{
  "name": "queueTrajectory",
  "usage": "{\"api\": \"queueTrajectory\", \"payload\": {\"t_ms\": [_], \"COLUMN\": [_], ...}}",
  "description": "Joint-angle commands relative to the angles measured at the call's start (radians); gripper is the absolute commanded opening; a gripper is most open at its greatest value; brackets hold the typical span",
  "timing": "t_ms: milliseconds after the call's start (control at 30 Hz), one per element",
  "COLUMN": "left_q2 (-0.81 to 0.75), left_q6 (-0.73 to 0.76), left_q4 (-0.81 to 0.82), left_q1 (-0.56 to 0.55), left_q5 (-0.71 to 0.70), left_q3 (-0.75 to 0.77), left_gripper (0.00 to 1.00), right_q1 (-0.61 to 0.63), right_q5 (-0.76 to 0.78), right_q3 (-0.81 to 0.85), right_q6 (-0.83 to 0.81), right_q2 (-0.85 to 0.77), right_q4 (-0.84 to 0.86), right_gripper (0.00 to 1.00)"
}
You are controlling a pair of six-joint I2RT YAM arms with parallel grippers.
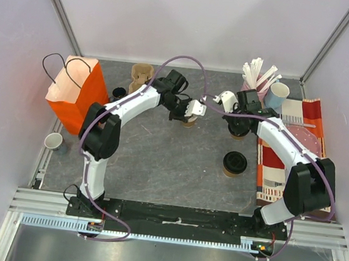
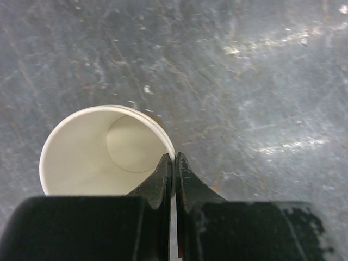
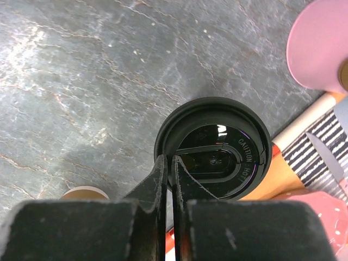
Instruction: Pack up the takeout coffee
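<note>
An open brown paper cup (image 1: pixel 188 123), cream-white inside (image 2: pixel 98 157), stands upright mid-table. My left gripper (image 2: pixel 174 157) is shut on its right rim, one finger inside and one outside; in the top view the left gripper (image 1: pixel 190 114) sits right over it. A black lid (image 3: pixel 215 144) marked CAUTION HOT lies to the right, and my right gripper (image 3: pixel 169 159) is shut on its near-left rim. From above, the right gripper (image 1: pixel 237 125) covers that lid (image 1: pixel 238 131), with a brown edge under it. A second lidded brown cup (image 1: pixel 234 163) stands nearer the arms.
An orange paper bag (image 1: pixel 78 91) stands open at the left. A brown cardboard cup carrier and a dark mug (image 1: pixel 119 92) sit at the back. A light blue cup (image 1: pixel 278 96), white sticks (image 1: pixel 260 72) and a striped cloth (image 1: pixel 285 157) occupy the right; a white cup (image 1: pixel 53 141) stands far left.
</note>
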Motion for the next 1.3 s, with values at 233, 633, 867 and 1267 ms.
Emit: {"api": "queueTrajectory", "payload": {"t_ms": [233, 633, 867, 1267], "left_q2": [0.219, 0.322, 0.330, 0.154], "left_q6": [-0.147, -0.156, -0.194, -0.317], "left_q4": [0.003, -0.070, -0.056, 0.026], "left_q1": [0.025, 0.028, 0.029, 0.028], "left_q5": [0.002, 0.005, 0.002, 0.043], "left_q3": [0.360, 0.504, 0.535, 0.510], "left_gripper": [0.02, 0.02, 0.32, 0.54], "right_q1": [-0.155, -0.207, -0.209, -0.205], "right_q5": [-0.087, -0.211, -0.162, -0.179], "right_q3": [0.072, 0.109, 0.141, 0.193], "right_q6": [0.093, 0.158, 0.176, 0.204], "right_q2": [-0.010, 0.061, 0.078, 0.032], "right_q4": [-0.010, -0.015, -0.031, -0.057], "right_gripper": [0.00, 0.00, 0.30, 0.59]}}
